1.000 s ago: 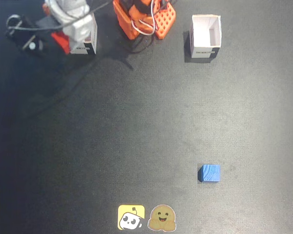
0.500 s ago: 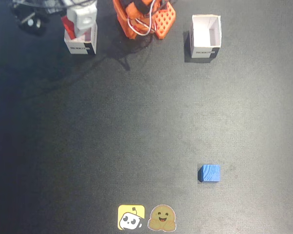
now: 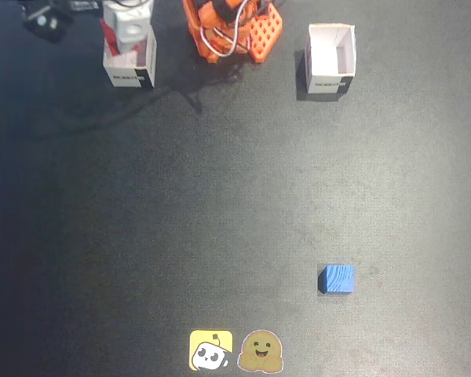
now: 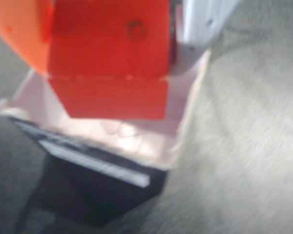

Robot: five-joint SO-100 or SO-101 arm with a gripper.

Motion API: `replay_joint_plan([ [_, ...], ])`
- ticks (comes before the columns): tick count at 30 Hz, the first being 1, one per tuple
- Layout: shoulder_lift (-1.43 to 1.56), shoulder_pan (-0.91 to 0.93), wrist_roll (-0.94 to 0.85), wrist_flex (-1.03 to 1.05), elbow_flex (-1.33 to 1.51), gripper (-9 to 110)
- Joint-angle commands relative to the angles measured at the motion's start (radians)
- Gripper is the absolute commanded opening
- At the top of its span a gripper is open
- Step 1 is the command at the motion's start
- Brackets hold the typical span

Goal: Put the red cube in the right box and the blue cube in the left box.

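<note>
The red cube (image 4: pixel 107 92) fills the top of the wrist view, held between an orange finger (image 4: pixel 19 34) and a white finger (image 4: pixel 200 19). My gripper (image 4: pixel 112 48) is shut on it, just above the open mouth of a white box (image 4: pixel 185 131). In the fixed view my gripper (image 3: pixel 127 31) hangs over the white box on the left (image 3: pixel 129 69), and the red cube is not clearly made out there. The white box on the right (image 3: pixel 330 59) stands open with nothing in it. The blue cube (image 3: pixel 338 279) lies alone on the dark mat at the lower right.
The orange arm base (image 3: pixel 231 27) with its cables stands at the top centre, between the two boxes. Two stickers (image 3: pixel 212 349) (image 3: pixel 261 351) lie at the bottom edge. Dark mat covers the whole surface.
The gripper has swung from the left side of the left box to directly over its opening. The blue cube and both boxes have not moved.
</note>
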Motion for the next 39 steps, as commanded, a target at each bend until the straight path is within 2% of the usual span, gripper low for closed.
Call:
replay_joint_plan([
  [1, 0.014, 0.014, -0.015, -0.018, -0.008, 11],
  [10, 0.025, 0.014, -0.041, -0.008, -0.017, 17],
  [16, 0.04, 0.014, -0.075, -0.018, -0.008, 17],
  [23, 0.072, -0.008, -0.081, -0.041, 0.003, 1],
  [33, 0.069, -0.307, -0.038, -0.094, -0.037, 0],
  [39, 0.086, -0.555, -0.034, -0.104, -0.055, 0],
])
